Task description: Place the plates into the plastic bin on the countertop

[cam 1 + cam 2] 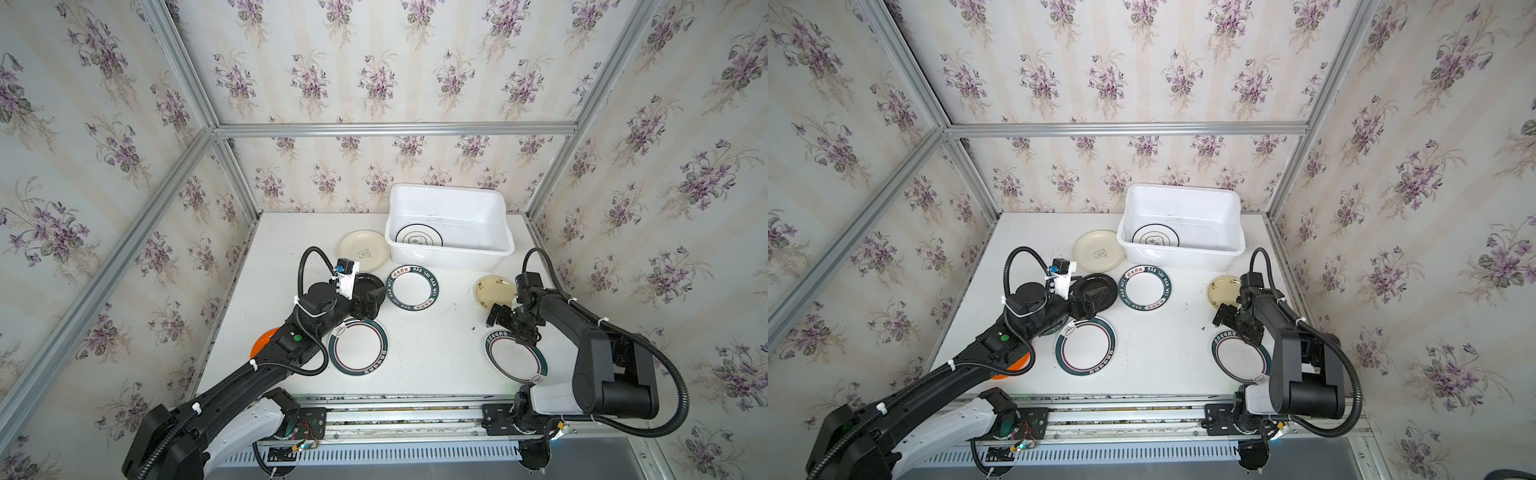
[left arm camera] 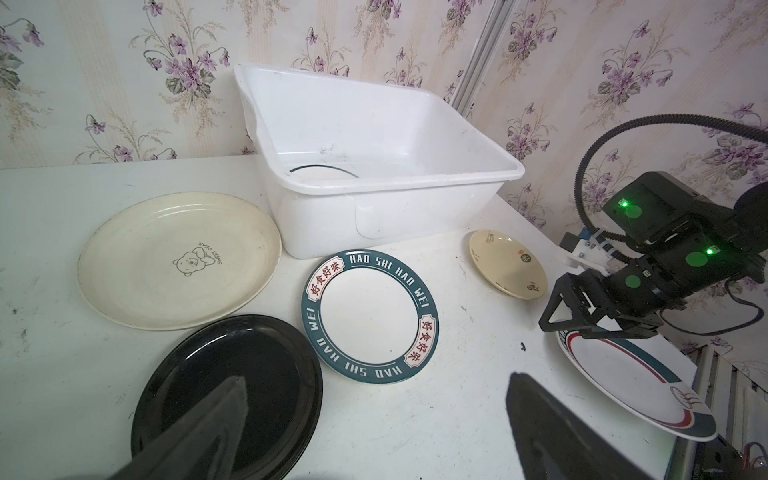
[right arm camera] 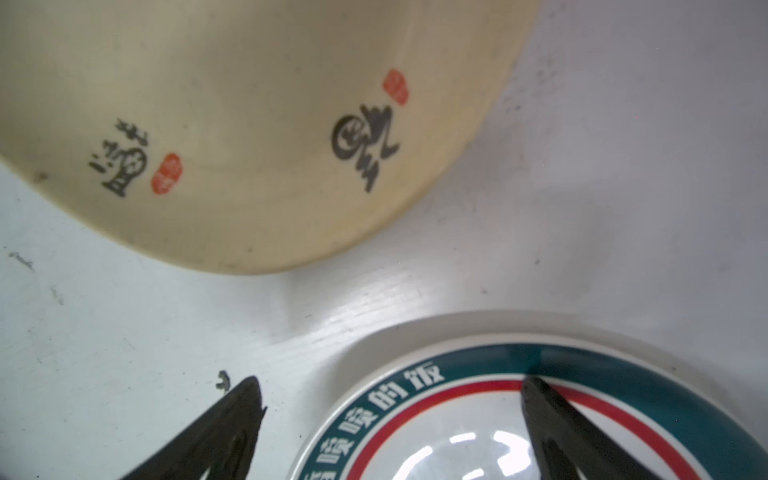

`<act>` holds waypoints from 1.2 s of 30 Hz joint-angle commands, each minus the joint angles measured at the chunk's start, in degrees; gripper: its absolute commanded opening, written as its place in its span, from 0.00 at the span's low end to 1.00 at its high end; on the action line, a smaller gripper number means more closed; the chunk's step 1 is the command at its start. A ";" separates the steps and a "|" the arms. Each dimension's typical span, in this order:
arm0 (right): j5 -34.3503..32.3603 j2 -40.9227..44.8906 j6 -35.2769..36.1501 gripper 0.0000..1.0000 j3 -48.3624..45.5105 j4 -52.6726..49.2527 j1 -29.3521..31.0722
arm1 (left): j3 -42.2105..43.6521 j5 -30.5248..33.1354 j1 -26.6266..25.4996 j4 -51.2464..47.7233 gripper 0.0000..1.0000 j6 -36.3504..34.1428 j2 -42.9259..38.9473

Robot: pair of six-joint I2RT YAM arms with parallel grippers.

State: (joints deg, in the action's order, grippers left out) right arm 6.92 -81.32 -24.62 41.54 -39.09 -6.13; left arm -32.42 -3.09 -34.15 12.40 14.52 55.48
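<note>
Left pincer gapes empty over the black plate; right pincer, spread wide, straddles a teal-ringed plate's rim.

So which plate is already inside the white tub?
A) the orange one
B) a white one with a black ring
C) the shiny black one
B: a white plate with a black ring lies on the floor of the plastic bin, while the black plate and the orange plate are out on the countertop.
</note>
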 commanded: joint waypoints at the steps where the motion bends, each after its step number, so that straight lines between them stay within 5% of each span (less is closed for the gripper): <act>1: 2.75 -0.97 -3.70 0.99 -0.84 1.40 2.55 | -0.37 0.19 -0.04 0.94 1.00 -0.12 0.11; 25: 7.89 1.79 -20.03 0.99 -8.46 19.39 17.47 | -0.71 -1.57 -0.04 1.54 1.00 1.61 -0.03; 36: 8.18 2.87 -20.62 0.99 -7.96 21.57 20.50 | -0.10 -1.63 -0.04 1.46 1.00 2.16 -1.25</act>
State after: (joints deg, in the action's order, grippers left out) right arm 12.71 -78.37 -43.92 33.71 -10.72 14.13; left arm -32.53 -4.56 -34.15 12.47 16.23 54.57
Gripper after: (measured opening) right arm 0.994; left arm 0.996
